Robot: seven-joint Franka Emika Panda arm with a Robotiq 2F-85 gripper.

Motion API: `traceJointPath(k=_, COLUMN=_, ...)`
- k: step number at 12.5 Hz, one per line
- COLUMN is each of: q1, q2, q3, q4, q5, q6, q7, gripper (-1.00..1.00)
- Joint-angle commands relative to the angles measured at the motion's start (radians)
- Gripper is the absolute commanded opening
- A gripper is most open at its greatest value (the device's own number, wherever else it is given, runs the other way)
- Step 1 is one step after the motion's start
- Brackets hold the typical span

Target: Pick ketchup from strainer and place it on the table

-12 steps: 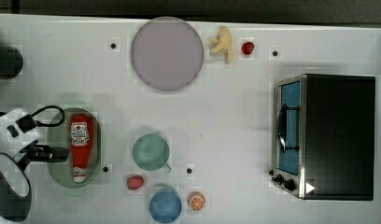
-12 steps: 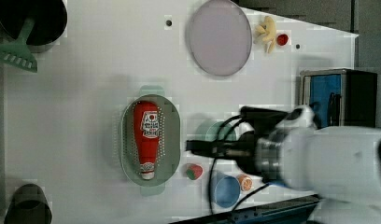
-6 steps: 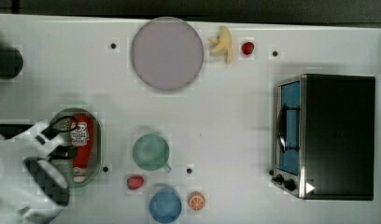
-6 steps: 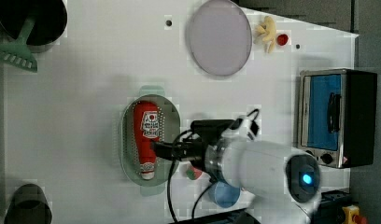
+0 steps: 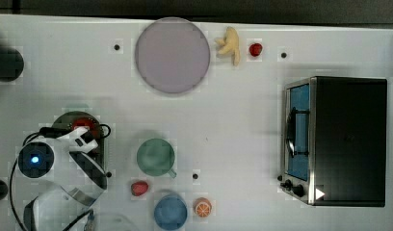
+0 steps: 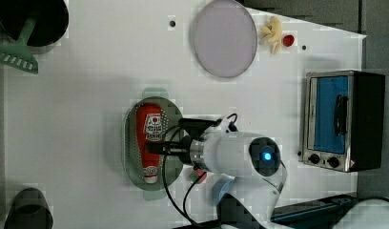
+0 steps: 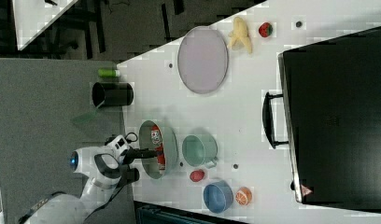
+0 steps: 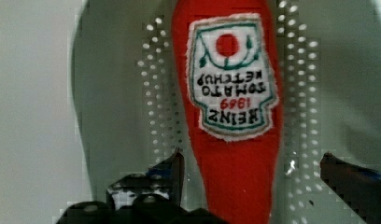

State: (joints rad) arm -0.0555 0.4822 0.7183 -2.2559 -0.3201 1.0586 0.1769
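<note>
The red ketchup [image 8: 235, 154] bottle with its white label lies lengthwise in the pale green strainer [image 8: 128, 93]. My gripper [image 8: 251, 184] is open, with one dark finger on each side of the bottle's narrower part and neither visibly touching it. In the left view the gripper [image 6: 153, 148] reaches across the ketchup [image 6: 153, 125] just below its label, over the strainer [image 6: 131, 152]. In the top view my wrist covers most of the strainer [image 5: 64, 121], and a bit of the ketchup [image 5: 83, 123] peeks out. The white table [image 5: 233, 120] spreads around them.
A green mug [image 5: 156, 157] stands close to the strainer on the top view's right. A red fruit [image 5: 139, 187], a blue bowl [image 5: 170, 211] and an orange slice [image 5: 203, 207] sit near the front edge. A purple plate [image 5: 172, 55] and a toaster oven [image 5: 339, 139] are farther off.
My arm has swung in over the strainer, and the open gripper has come down astride the ketchup. The bottle and strainer have not moved.
</note>
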Motion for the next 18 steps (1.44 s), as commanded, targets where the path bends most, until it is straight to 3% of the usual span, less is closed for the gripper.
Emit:
traceJointPath(k=1, q1=0.011, q2=0.02, q3=-0.004, q4=0.056, q5=-0.09, q6=0.026, q7=0.082, gripper=1.0)
traceJointPath(k=4, q1=0.033, q2=0.088, q3=-0.039, q4=0.103, q5=-0.164, q6=0.024, q7=0.091, gripper=1.0)
traceJointPath(k=8, q1=0.084, q2=0.163, q3=-0.075, q4=0.148, q5=-0.174, q6=0.024, q7=0.145, gripper=1.0)
traceJointPath(k=9, q1=0.097, q2=0.172, q3=-0.087, q4=0.155, q5=-0.185, q6=0.025, q7=0.147, gripper=0.91)
traceJointPath(k=12, q1=0.118, q2=0.167, q3=-0.104, q4=0.159, q5=-0.187, q6=0.028, q7=0.147, gripper=0.2)
traceJointPath(k=16, q1=0.111, q2=0.072, q3=-0.064, q4=0.153, q5=-0.169, q6=-0.004, q7=0.147, gripper=0.19)
traceJointPath(k=18, q1=0.098, q2=-0.009, q3=-0.036, q4=0.156, q5=-0.116, q6=-0.094, q7=0.147, gripper=0.19)
